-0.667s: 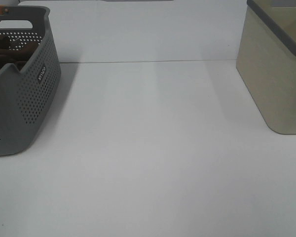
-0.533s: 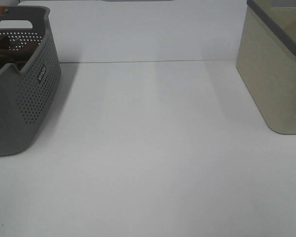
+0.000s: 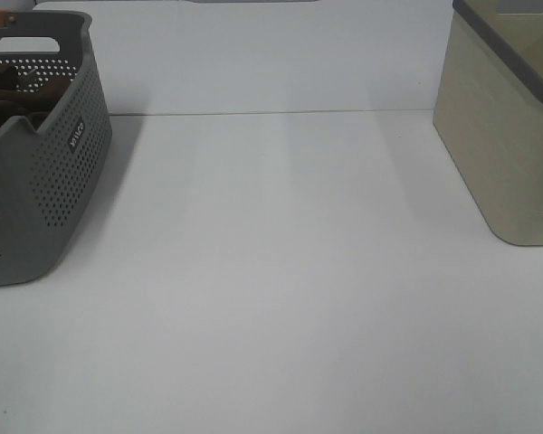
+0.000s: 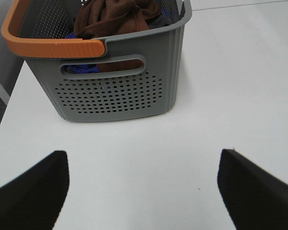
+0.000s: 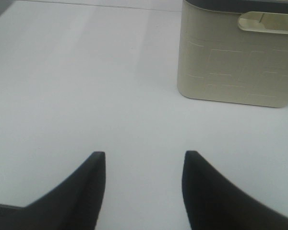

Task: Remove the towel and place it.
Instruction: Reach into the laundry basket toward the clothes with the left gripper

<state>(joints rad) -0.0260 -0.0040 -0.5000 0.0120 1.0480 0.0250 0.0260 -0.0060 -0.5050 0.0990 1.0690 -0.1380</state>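
Seeing towel [image 4: 116,17] bunched in the grey basket [image 4: 115,96] with a blue cloth [image 4: 79,69]; left gripper [image 4: 141,153] wide and empty, right gripper [image 5: 144,153] parted, empty. We risk snagging the blue cloth with it

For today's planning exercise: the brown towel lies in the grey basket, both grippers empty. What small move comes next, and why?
Probably lift the left gripper over the grey basket toward the towel: it is open, short of the rim, and the towel is heaped uppermost.

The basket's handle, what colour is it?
Orange. The handle shows best in the left wrist view.
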